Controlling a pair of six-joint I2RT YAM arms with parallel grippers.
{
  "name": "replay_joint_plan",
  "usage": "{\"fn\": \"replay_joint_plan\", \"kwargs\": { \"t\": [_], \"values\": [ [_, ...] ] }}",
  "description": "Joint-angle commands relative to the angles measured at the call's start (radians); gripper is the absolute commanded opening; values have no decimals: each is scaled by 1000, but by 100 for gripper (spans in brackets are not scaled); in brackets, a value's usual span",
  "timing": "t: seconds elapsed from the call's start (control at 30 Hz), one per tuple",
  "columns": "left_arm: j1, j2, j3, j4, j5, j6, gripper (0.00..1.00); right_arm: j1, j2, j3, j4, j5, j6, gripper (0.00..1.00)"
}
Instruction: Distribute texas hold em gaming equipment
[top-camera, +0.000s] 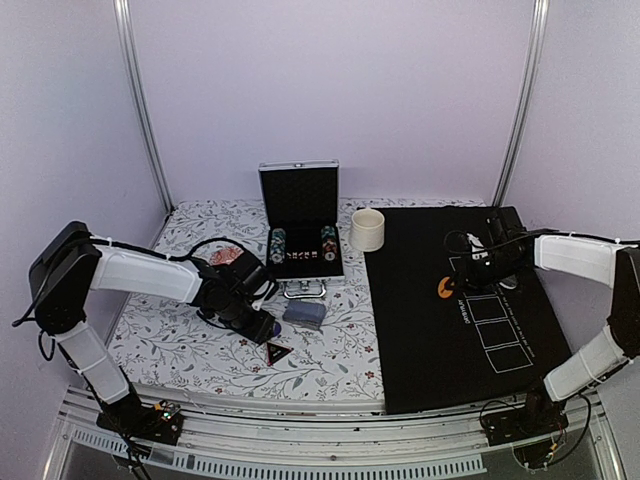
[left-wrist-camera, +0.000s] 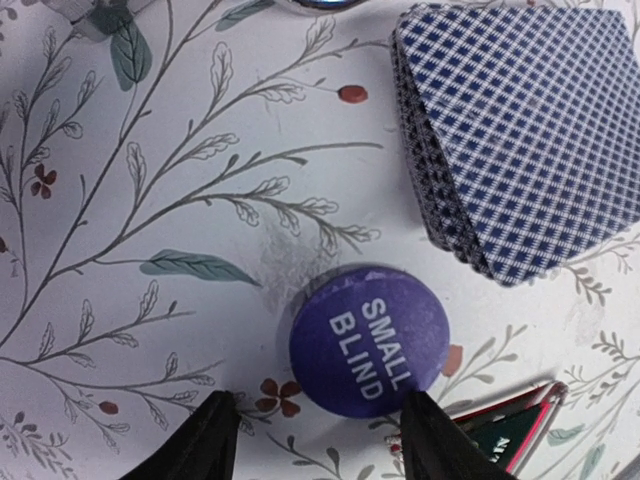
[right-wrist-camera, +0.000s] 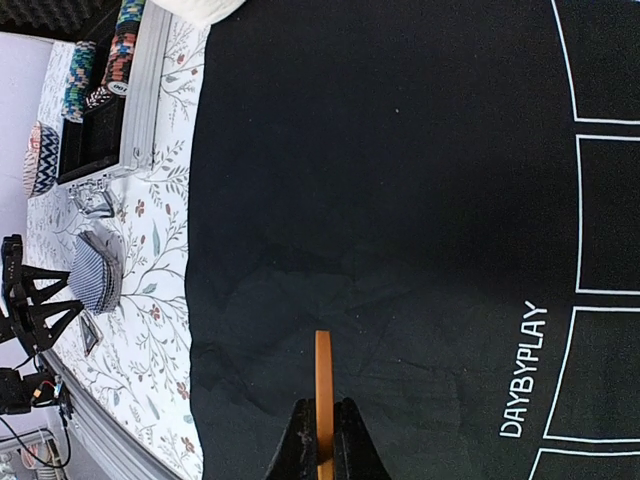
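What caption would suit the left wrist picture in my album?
Left claw open just short of the purple SMALL BLIND disc on a floral cloth, card deck nearby.

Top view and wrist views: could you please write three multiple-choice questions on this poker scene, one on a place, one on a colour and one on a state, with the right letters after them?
1. Where does the SMALL BLIND disc lie?
A. in the cream cup
B. on the floral cloth, just ahead of the open left gripper
C. on top of the card deck

2. Which colour has the round piece in the right gripper?
A. orange
B. green
C. white

3. How does the case stand?
A. shut
B. open, lid upright
C. upside down

Answers:
1 B, as the left wrist view shows it flat on the cloth just ahead of the two fingers.
2 A, as the right wrist view shows it clamped on edge above the black mat.
3 B, as the top view shows the raised lid and the chips inside.
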Motion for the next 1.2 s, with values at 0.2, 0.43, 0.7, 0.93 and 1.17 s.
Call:
{"fn": "replay_joint_plan", "kwargs": {
  "t": [0.2, 0.43, 0.7, 0.93, 1.17],
  "values": [
    [22, 35, -70, -133, 24, -16, 58, -7, 220, 163, 100, -74, -33, 3],
    [20, 28, -70, -129, 36, -8, 58, -7, 405, 298, 102, -97, -28, 3],
    [21, 8, -68, -107, 63, 10, 59, -8, 541, 449, 86, -82, -29, 3],
    [21, 12, -74, -107, 64, 20, 59, -8, 637, 543, 58, -70, -33, 4],
    [18, 5, -62, -103, 85, 37, 61, -15, 690, 597, 35, -31, -32, 20]
  ]
}}
